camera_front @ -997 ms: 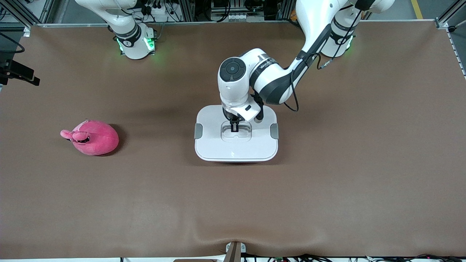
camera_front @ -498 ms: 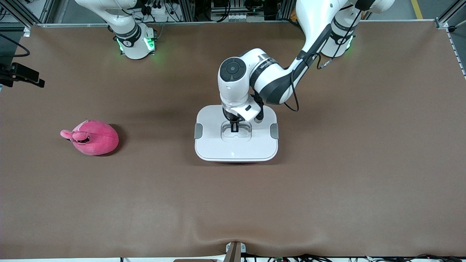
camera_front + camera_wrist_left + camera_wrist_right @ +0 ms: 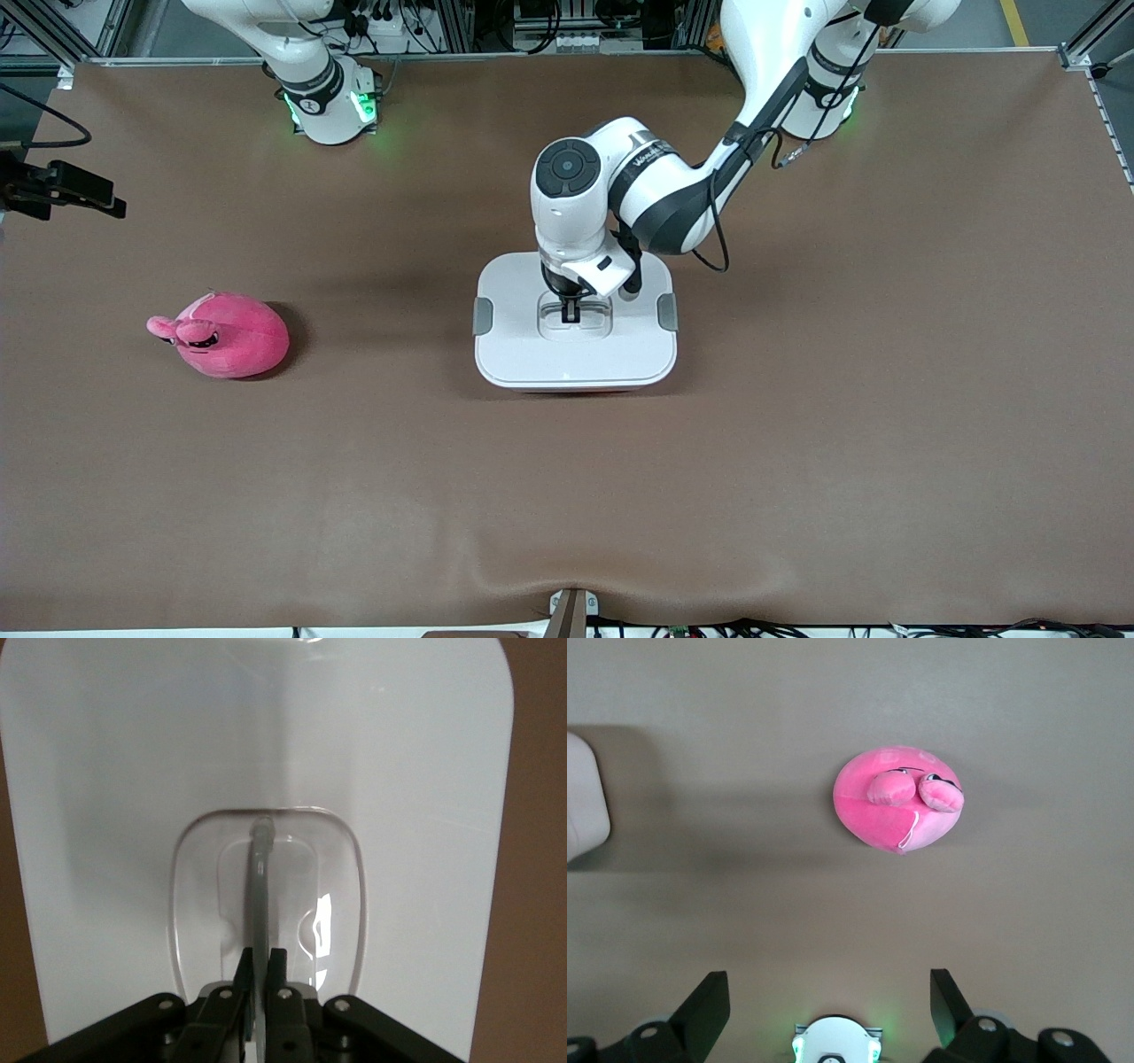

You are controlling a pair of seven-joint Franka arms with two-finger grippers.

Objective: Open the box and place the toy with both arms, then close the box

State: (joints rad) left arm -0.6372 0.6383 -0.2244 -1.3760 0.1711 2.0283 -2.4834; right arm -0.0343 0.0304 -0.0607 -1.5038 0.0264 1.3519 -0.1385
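Note:
The box (image 3: 576, 354) stands at the table's middle under its white lid (image 3: 106, 771), which has grey side clips. My left gripper (image 3: 571, 310) (image 3: 260, 957) is down in the lid's recessed centre, shut on the thin grey handle (image 3: 260, 886). A thin reddish strip of the tub shows under the lid's edge nearest the front camera. The toy (image 3: 226, 335) (image 3: 897, 811), a bright-pink plush, lies on the mat toward the right arm's end. My right gripper (image 3: 830, 992) hangs open high above the mat, holding nothing; its black hand (image 3: 80, 190) shows at the front view's edge.
A brown mat (image 3: 797, 443) covers the table. The two green-lit arm bases (image 3: 332, 106) (image 3: 824, 106) stand along the edge farthest from the front camera. A corner of the box lid (image 3: 585, 797) shows in the right wrist view.
The left gripper has finished closing on the lid's handle, and the lid has shifted slightly upward in the front view. The right hand has crept inward over the table's end.

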